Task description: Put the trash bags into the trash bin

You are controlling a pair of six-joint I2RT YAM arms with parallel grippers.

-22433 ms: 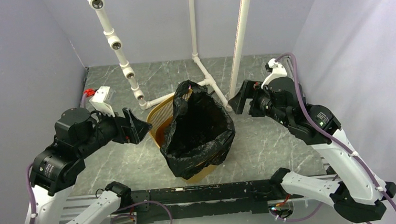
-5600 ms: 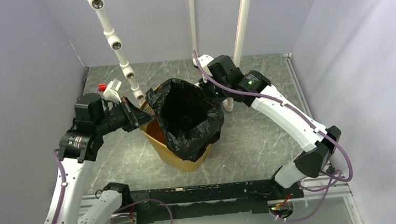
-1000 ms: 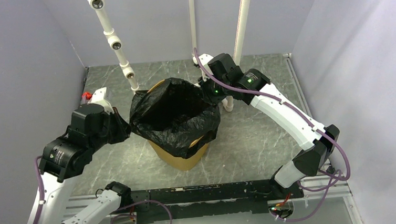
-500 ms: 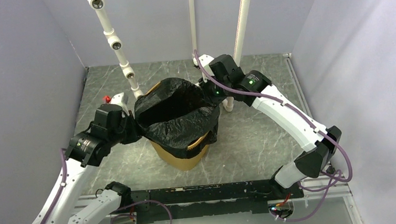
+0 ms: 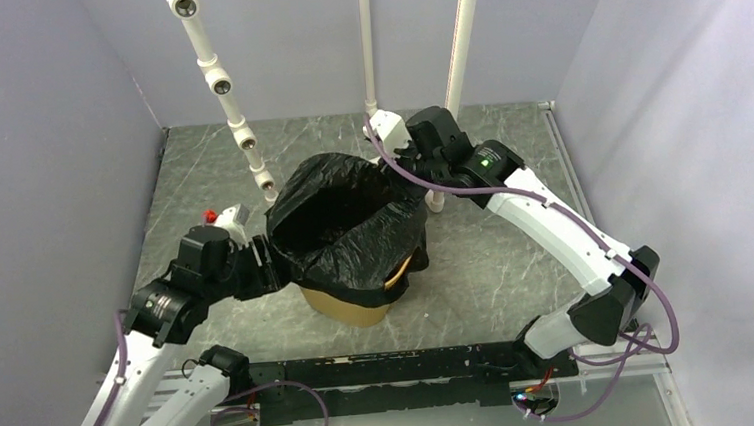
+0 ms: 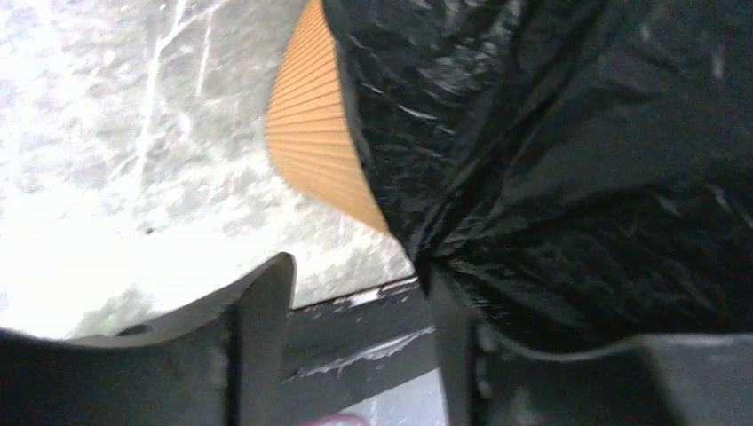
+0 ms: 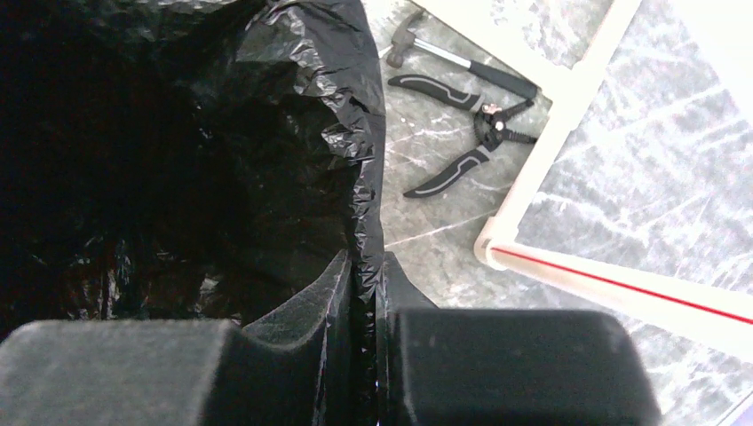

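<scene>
The black trash bag (image 5: pixel 344 225) hangs open-mouthed over the yellow-orange trash bin (image 5: pixel 355 307), its edge folded down over the bin's sides. My left gripper (image 5: pixel 268 266) stands open at the bin's left side. In the left wrist view its jaws (image 6: pixel 355 266) are apart. The bag (image 6: pixel 550 133) rests against the right finger (image 6: pixel 453 337), and the bin's ribbed wall (image 6: pixel 320 142) shows beside it. My right gripper (image 5: pixel 402 171) is at the far right rim. In the right wrist view it (image 7: pixel 364 262) is shut on the bag's crinkled edge (image 7: pixel 364 177).
White pipe posts (image 5: pixel 236 123) (image 5: pixel 462 47) rise behind the bin. A hammer (image 7: pixel 444 53) and black-handled pliers (image 7: pixel 471 124) lie on the marble table beyond the bag. A white pipe (image 7: pixel 568 133) runs along the table right of my right gripper. The black rail (image 5: pixel 394 367) lines the near edge.
My left gripper has opened and let go of the bag's left rim, dropping lower beside the bin. The bag's left edge now sits over the bin. The right gripper keeps its hold.
</scene>
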